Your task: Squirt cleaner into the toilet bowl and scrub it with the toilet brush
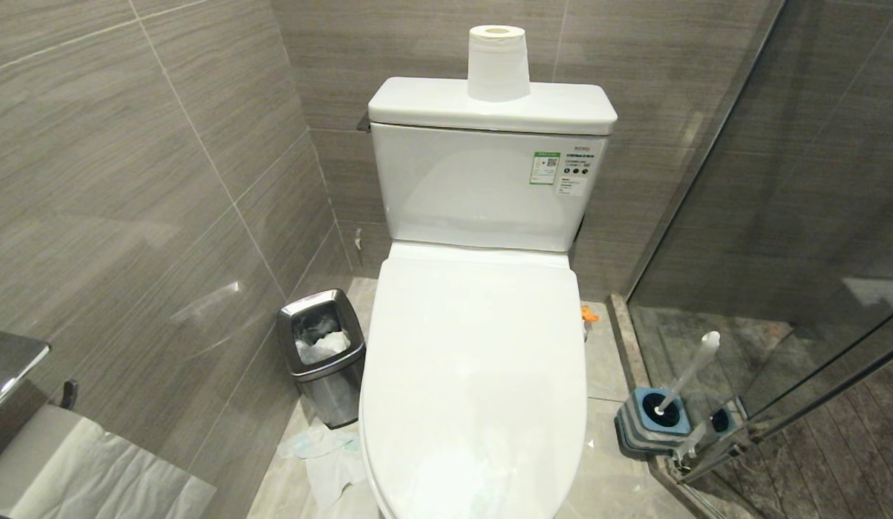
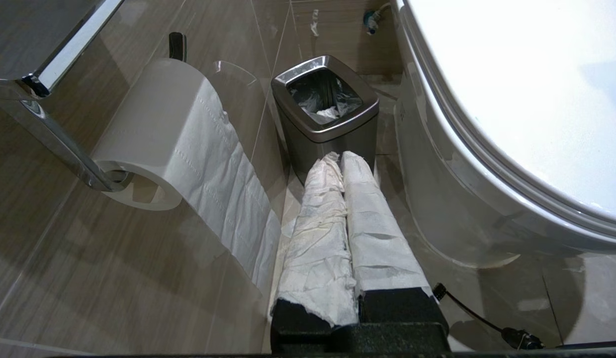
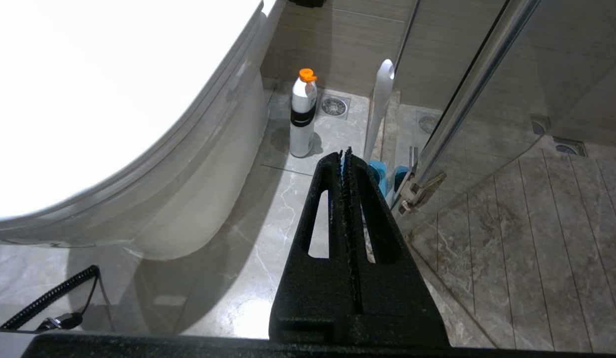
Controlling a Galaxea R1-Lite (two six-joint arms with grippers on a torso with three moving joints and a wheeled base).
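Note:
The white toilet bowl point(image 1: 475, 375) stands before me with its lid down, so its inside is hidden. To its right the toilet brush point(image 1: 687, 375) leans in its blue-topped holder point(image 1: 651, 425) by the glass door. A white cleaner bottle with an orange cap point(image 3: 303, 117) stands on the floor between toilet and brush handle point(image 3: 380, 104). Neither arm shows in the head view. My left gripper point(image 2: 340, 158), its fingers wrapped in white paper, is shut and empty low beside the toilet's left flank. My right gripper point(image 3: 346, 151) is shut and empty, low on the toilet's right side.
A square steel waste bin point(image 1: 322, 353) sits left of the toilet, with loose paper point(image 1: 323, 461) on the floor before it. A paper roll point(image 1: 497, 63) stands on the tank. A wall roll point(image 2: 163, 139) hangs at left. The glass shower door point(image 1: 778, 288) bounds the right.

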